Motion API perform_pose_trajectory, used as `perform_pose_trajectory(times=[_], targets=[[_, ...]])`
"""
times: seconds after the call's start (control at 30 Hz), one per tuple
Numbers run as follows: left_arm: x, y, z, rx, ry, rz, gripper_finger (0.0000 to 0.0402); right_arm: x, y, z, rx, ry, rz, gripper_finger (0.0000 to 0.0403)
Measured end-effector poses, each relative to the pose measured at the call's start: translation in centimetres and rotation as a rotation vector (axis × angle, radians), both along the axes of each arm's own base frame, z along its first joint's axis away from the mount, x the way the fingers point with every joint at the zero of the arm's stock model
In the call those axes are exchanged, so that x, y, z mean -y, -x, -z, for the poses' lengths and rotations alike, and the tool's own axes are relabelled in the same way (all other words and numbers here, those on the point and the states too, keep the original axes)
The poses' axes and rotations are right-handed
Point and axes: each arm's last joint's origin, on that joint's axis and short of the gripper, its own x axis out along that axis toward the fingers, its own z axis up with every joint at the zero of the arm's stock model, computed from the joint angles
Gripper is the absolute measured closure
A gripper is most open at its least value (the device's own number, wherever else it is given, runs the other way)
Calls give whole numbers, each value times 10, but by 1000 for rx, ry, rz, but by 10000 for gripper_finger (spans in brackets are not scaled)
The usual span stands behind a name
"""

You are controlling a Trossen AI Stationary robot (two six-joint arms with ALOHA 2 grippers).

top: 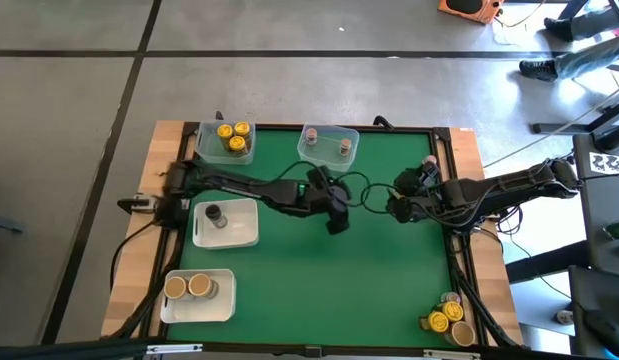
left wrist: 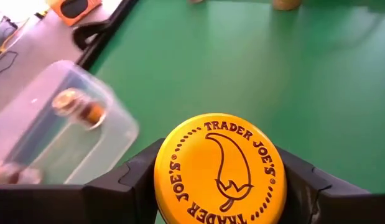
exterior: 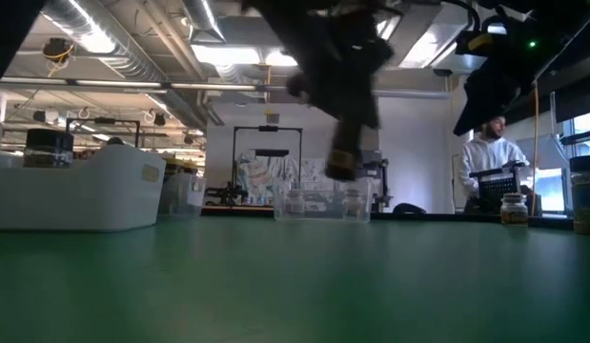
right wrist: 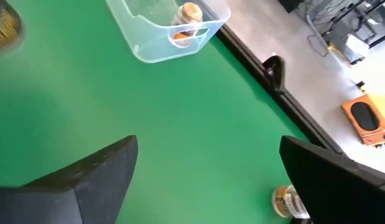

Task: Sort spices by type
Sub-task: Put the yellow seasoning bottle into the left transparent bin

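My left gripper [top: 337,216] hangs over the middle of the green table, shut on a spice jar with a bright yellow lid [left wrist: 220,171]. In the low view this jar [exterior: 342,164] is well above the table top. My right gripper [top: 397,206] waits to the right of it, raised, its fingers [right wrist: 92,174] wide apart with nothing between them. Other yellow-lidded jars stand in a clear tub [top: 229,141] at the far left. My left gripper pinches the jar between its two fingers, one on each side just below the yellow lid's rim [left wrist: 156,186]. The fingers slant down from the table's left side. The jar is lifted clear of the table and tilted, its lid top facing back toward the wrist.
A second clear tub [top: 327,143] at the far edge holds two grey-pink-lidded jars. A white tray [top: 225,222] holds a dark-lidded jar, another white tray [top: 197,296] two tan-lidded ones. Loose jars [top: 447,320] stand at the near right corner. One jar [right wrist: 285,202] stands by my right gripper.
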Motion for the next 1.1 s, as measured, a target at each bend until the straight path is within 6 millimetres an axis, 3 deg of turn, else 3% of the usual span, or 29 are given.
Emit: perform_pose_trajectory(times=[0.37,0.63,0.83,1.1], targets=[[-18,126,-37,167,7,-259,185,2,-1,-3,34,107,38,13],[-36,205,-43,285,-24,-510,185,4,-4,-8,105,228,92,13],[-52,246,-40,295,-91,-711,175,4,-4,-8,116,227,94,13],[-71,274,-17,227,-111,-900,172,4,-4,-8,114,227,94,13]])
